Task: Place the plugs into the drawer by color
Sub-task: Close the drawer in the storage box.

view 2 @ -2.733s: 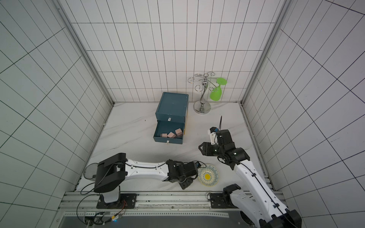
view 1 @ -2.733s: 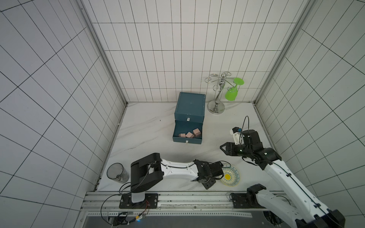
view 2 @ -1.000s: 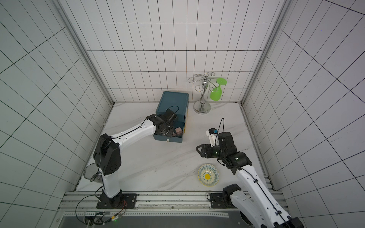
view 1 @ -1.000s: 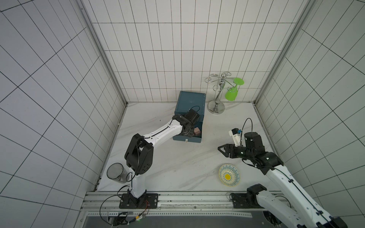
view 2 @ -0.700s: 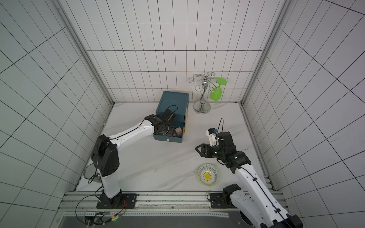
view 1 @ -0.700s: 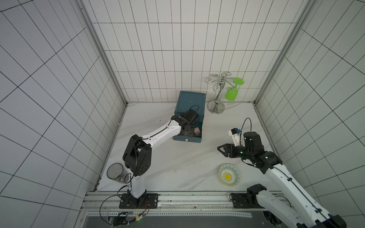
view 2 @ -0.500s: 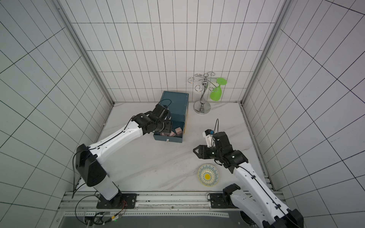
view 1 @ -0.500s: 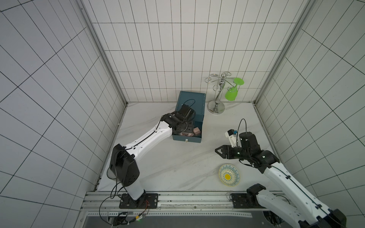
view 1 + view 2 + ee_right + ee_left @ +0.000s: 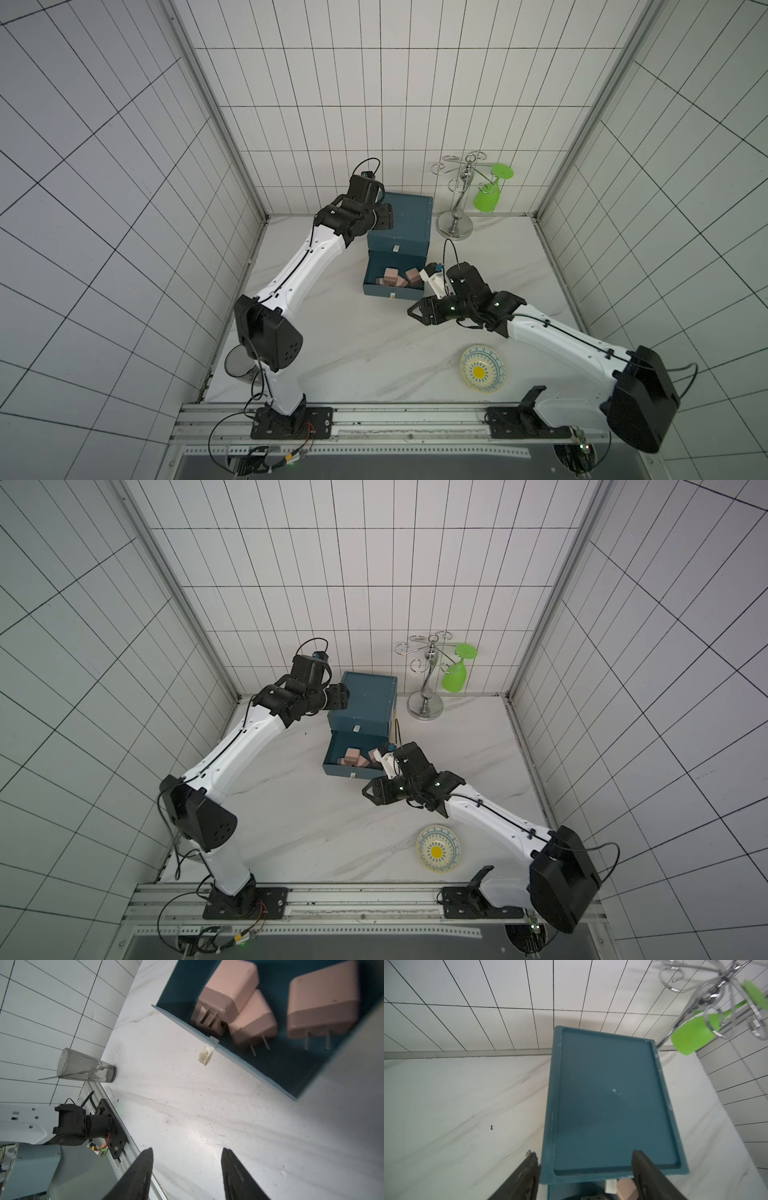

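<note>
Just ahead of the right hand [image 9: 187,1153], narrowly parted and empty, pinkish-beige plugs [image 9: 320,999] are piled in the open drawer [image 9: 270,1064], that colour being judged done; teal ones are not shown, and the left hand [image 9: 585,1157] is spread wide, empty, above the cabinet [image 9: 608,1095].

Both top views: high overhead, far, looking down on whole table [image 9: 357,349] | left wrist: close above drawer unit [image 9: 608,1095], facing back wall [image 9: 508,991] | right wrist: low, near open drawer [image 9: 280,1064] | shared: drawer unit.
</note>
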`<action>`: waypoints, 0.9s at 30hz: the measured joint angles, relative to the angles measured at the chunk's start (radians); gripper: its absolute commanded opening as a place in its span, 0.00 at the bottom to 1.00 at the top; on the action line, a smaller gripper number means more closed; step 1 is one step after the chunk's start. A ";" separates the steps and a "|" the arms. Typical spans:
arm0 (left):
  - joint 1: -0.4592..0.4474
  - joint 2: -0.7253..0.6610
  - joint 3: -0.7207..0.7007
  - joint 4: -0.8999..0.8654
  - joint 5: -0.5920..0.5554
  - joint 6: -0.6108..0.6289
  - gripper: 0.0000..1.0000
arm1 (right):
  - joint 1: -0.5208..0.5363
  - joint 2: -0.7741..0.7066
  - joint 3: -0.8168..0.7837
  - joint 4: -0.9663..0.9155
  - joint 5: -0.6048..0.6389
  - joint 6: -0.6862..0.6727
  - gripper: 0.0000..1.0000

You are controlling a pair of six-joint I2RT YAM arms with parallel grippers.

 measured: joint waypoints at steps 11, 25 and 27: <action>0.014 0.096 0.008 -0.030 -0.110 0.070 0.45 | 0.011 0.227 0.120 0.064 0.138 -0.082 0.55; 0.026 0.118 -0.001 0.014 -0.084 0.080 0.26 | 0.014 0.348 0.269 0.011 0.385 -0.171 0.55; 0.027 0.121 0.002 0.016 -0.083 0.080 0.26 | 0.014 0.374 0.307 0.013 0.405 -0.184 0.55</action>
